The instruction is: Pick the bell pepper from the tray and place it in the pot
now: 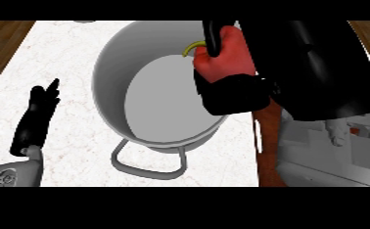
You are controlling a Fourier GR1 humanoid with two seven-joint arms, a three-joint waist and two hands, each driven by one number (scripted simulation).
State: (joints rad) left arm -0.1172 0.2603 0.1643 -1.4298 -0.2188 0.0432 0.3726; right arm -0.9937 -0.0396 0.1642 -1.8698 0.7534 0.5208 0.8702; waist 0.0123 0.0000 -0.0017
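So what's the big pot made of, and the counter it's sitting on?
The pot looks like metal: smooth pale grey walls with soft shading and a thin bent wire-like handle. It could also be enamel or plastic; there is no strong shine to settle it. The counter looks like polished stone, perhaps marble: white with faint reddish veins. Its edges look like brown wood.

Place: kitchen
Surface: white marbled stone counter (65, 52) with brown wooden edge (14, 37)
Cookware: large grey metal pot (115, 76) with looped handle (148, 163)
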